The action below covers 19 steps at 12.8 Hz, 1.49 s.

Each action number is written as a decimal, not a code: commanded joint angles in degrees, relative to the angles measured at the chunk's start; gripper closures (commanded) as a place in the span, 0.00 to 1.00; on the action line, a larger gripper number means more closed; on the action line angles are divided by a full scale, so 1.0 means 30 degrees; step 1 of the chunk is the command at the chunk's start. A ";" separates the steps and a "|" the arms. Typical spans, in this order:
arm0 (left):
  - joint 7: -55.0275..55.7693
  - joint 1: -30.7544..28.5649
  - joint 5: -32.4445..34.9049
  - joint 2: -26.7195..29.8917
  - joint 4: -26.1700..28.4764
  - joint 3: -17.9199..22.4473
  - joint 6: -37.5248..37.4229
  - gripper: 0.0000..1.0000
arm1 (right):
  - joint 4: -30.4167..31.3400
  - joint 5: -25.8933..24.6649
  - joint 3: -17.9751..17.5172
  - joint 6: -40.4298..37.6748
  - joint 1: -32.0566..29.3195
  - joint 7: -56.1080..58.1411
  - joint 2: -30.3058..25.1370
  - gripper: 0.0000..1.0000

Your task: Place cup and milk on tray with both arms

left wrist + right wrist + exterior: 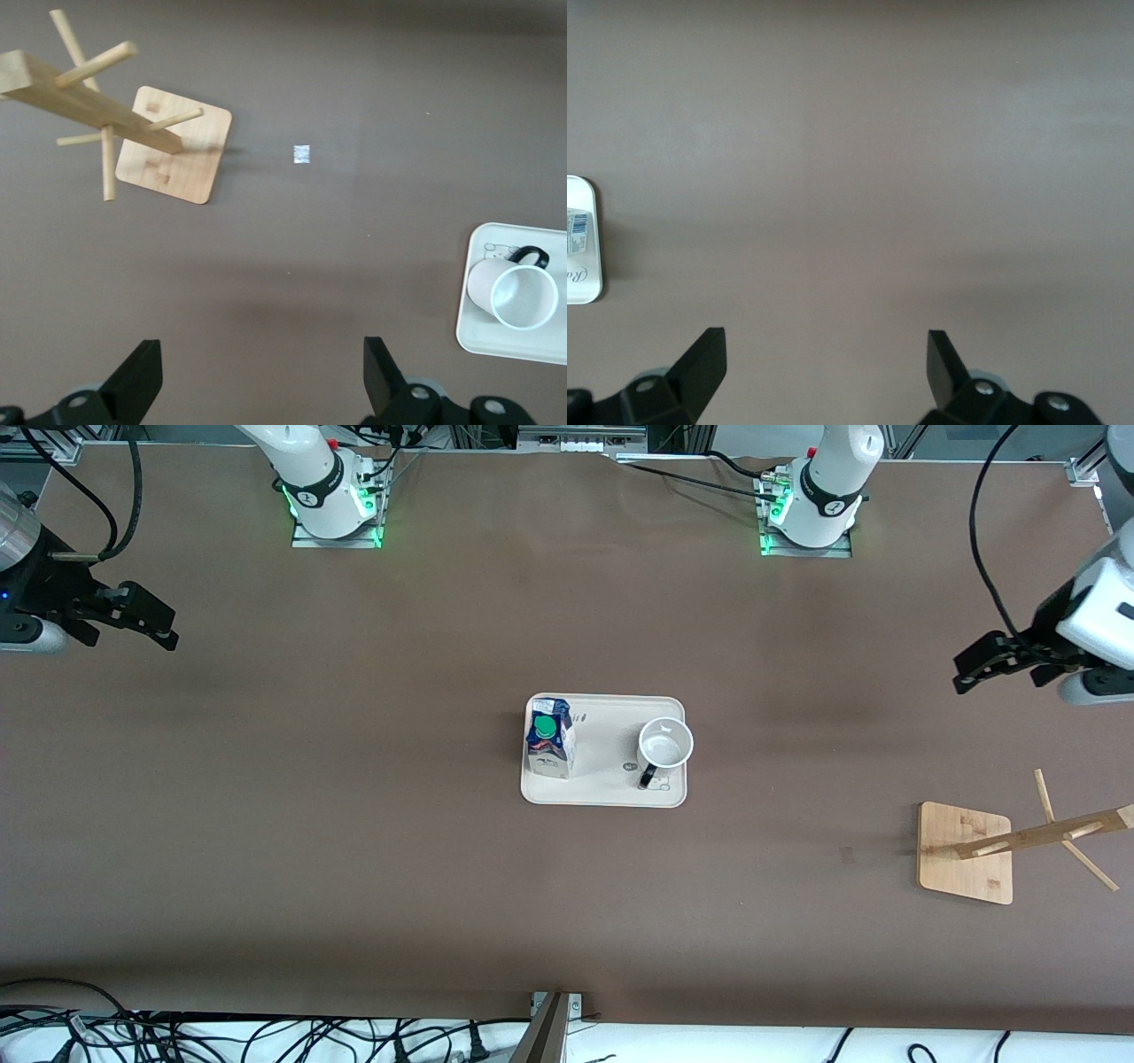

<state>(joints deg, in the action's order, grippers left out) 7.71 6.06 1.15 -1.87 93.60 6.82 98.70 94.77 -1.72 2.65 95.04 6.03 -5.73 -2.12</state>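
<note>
Brown matte table (354, 868), both arms out wide, nothing held.

Right gripper (146, 622) hangs over bare table at the right arm's end, fingers spread, empty. Its wrist view shows only tabletop plus a sliver of the tray and milk carton.

Tray (611, 793) sits mid-table. Milk (550, 737) stands upright on the tray's end toward the right arm, green cap up. Carton walls look soft, probably light; I'd pinch across the flat sides below the gable, gently, or it dents. Cup (664, 748) stands upright on the end toward the left arm, mouth up, handle pointing at the front camera. Glazed, so likely slick and chippable; take it by the rim wall or the handle.

Left gripper (997, 662) hangs over bare table at the left arm's end, fingers spread, empty. Wooden rack (966, 855) stands nearer the front camera than that gripper.

Both items look placed; task reads as done.
</note>
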 commanded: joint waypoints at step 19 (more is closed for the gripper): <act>-0.0051 0.2716 0.0025 -0.0228 -0.3281 0.2435 -0.3544 0.00 | -0.0271 0.0280 -0.0005 -0.0245 -0.0075 -0.0052 0.0033 0.00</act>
<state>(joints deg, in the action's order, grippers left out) 7.57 8.38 -1.71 -2.54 85.19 10.45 89.57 94.77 -1.72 2.67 95.04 6.02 -5.73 -2.12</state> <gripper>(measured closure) 0.000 0.000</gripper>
